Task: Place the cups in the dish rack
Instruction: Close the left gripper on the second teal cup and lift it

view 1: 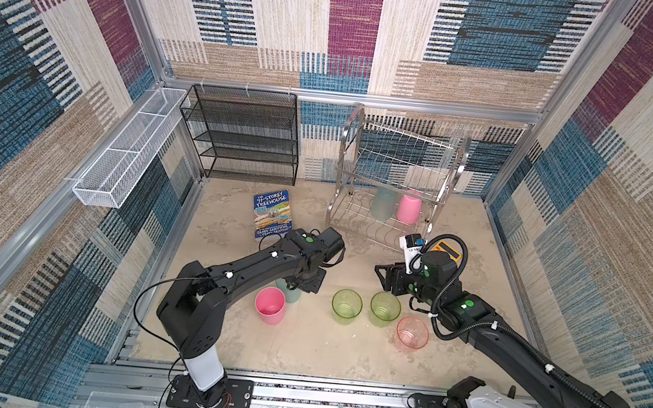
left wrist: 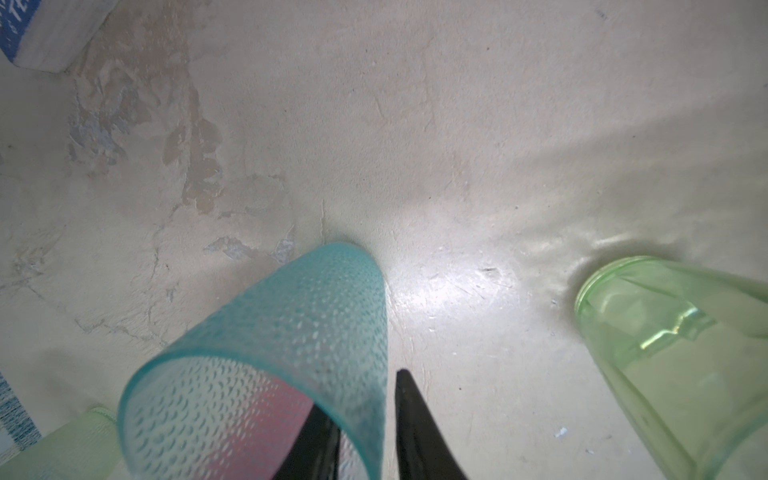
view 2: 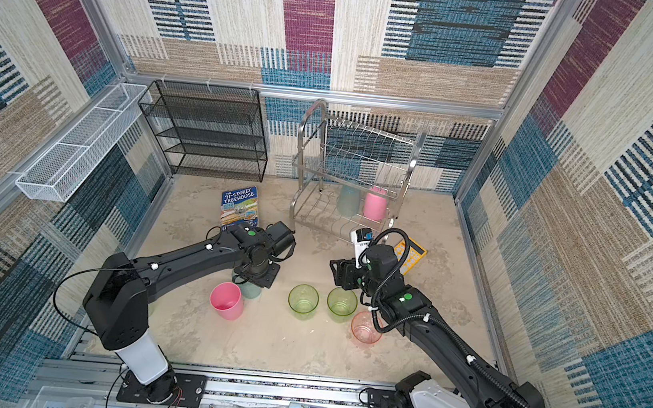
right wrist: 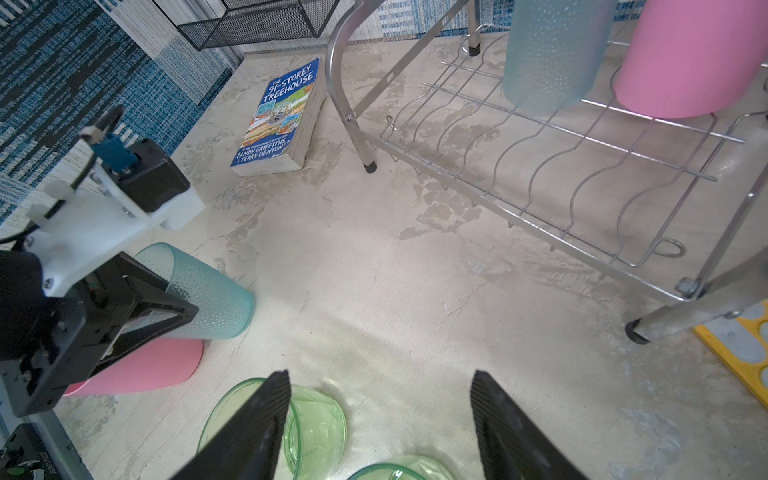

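Back right on the table [view 1: 299, 352], the dish rack [view 1: 402, 167] is the one container I see loaded. On its lower tier a racked teal cup [view 1: 383, 203] and a racked pink cup [view 1: 409, 208] sit side by side, mouths down on the wires. The rack is shiny steel wire on two tiers, with arched tube side frames and thin upright prongs. A black mesh shelf unit [view 1: 245, 133] stands against the back wall beside it, and a white mesh basket [view 1: 130, 149] hangs on the left wall.

Six cups stand upright on the table in front of me. These are a loose teal cup [left wrist: 291, 332], dimpled and see-through, just beside a loose pink cup [view 1: 270, 306], then a left yellow-green cup [view 1: 346, 305], a right yellow-green cup [view 1: 385, 309] and a salmon-pink cup [view 1: 412, 333]. A third yellow-green cup [left wrist: 75, 444] shows only at the edge of the left wrist view.

My left gripper [left wrist: 361, 399] straddles the loose teal cup's wall, one finger inside and one outside. It has not yet pinched the wall. My right gripper [right wrist: 378, 382] hovers spread wide above the right yellow-green cup, holding nothing.
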`<state>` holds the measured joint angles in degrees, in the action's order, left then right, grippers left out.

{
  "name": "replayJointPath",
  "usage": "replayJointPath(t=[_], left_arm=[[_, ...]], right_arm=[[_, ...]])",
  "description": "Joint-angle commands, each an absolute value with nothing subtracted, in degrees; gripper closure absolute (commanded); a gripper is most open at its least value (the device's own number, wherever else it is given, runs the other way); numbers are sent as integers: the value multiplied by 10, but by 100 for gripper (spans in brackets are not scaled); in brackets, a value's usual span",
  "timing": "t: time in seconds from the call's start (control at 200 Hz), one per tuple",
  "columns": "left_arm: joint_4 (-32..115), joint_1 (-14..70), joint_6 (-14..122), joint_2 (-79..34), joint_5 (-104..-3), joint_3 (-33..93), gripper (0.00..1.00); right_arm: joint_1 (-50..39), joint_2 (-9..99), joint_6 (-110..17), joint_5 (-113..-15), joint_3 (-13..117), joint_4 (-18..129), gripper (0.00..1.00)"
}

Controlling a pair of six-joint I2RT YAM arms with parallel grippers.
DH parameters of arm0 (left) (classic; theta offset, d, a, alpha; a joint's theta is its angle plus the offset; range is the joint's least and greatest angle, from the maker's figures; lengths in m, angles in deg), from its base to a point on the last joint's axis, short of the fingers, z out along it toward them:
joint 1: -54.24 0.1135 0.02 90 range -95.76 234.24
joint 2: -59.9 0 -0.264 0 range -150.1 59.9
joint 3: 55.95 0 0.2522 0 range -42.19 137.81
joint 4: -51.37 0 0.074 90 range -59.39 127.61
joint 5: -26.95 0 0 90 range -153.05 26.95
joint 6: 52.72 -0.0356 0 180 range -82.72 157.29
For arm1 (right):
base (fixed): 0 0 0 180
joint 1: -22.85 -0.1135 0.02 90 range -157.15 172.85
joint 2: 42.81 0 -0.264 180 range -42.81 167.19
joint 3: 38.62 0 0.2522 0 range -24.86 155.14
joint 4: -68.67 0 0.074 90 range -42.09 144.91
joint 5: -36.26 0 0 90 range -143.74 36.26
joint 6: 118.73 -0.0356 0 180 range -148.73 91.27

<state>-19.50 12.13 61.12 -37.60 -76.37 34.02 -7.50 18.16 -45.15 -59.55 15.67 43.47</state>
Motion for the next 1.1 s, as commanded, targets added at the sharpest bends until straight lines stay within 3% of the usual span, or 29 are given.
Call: replayJointPath(t=[0.0,0.471,0.686,1.097], left_arm=[[-179,124,611,-376,-772,332,76],[-179,126,585,-356,-766,349,91],[-182,127,565,-336,-742,390,91],[-97,197,572,-296,-588,421,91]], right_arm=[[-76,178,-458,-587,156,452,28],[-76,194,-458,-575,169,455,28],[-76,203,-462,-569,173,456,28],[-76,211,-489,-557,184,460,28]])
